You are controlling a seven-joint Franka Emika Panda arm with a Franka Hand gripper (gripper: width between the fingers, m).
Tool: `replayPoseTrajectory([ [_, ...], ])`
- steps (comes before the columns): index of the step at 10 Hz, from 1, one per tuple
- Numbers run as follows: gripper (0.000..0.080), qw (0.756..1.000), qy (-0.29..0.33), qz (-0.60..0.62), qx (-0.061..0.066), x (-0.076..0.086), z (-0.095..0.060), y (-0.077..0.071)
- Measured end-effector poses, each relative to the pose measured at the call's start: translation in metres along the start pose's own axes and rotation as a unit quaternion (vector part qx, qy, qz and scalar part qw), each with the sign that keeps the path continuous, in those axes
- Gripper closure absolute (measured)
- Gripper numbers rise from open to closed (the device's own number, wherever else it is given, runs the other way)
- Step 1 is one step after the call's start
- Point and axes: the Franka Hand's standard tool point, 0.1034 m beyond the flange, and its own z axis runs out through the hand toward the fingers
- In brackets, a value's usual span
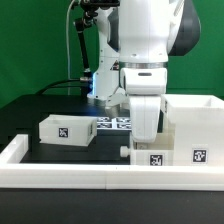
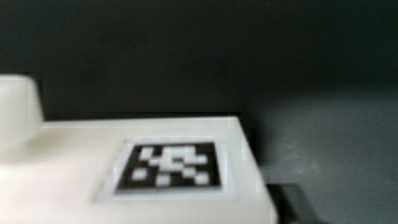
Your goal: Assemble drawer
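The drawer's big white shell [image 1: 195,125] stands at the exterior view's right, with a tag on its front. One small tray [image 1: 68,130] lies at the left. The second small tray [image 1: 150,156] sits beside the shell, right under my gripper [image 1: 143,138], which has come down onto it. In the wrist view this tray [image 2: 107,150] and its tag [image 2: 173,165] fill the lower left of the frame, very close and blurred. One dark finger [image 2: 288,205] shows against the tray's edge; the other finger is hidden.
A long low white rail [image 1: 90,176] runs along the front and up the left side. The marker board [image 1: 114,122] lies behind the trays. A blurred white part [image 2: 16,110] stands beside the tray in the wrist view.
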Motion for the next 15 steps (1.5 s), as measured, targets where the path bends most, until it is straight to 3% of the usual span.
replayPoseTrajectory([
  [2, 0.0371, 1.000, 0.000, 0.002, -0.001, -0.002, -0.002, 0.001],
  [3, 0.0371, 1.000, 0.000, 0.002, -0.002, -0.001, -0.003, 0.002],
  [4, 0.0202, 1.000, 0.000, 0.003, -0.005, 0.000, -0.006, 0.004],
  [7, 0.0152, 1.000, -0.002, 0.009, -0.021, 0.000, -0.032, 0.014],
  [10, 0.0150, 1.000, -0.005, 0.017, -0.022, -0.006, -0.053, 0.032],
  [13, 0.0150, 0.999, -0.005, -0.034, -0.010, -0.034, -0.045, 0.063],
  [14, 0.0150, 0.999, -0.005, -0.049, -0.003, -0.037, -0.043, 0.069],
  [15, 0.0150, 0.999, -0.004, -0.046, -0.004, -0.038, -0.042, 0.069],
])
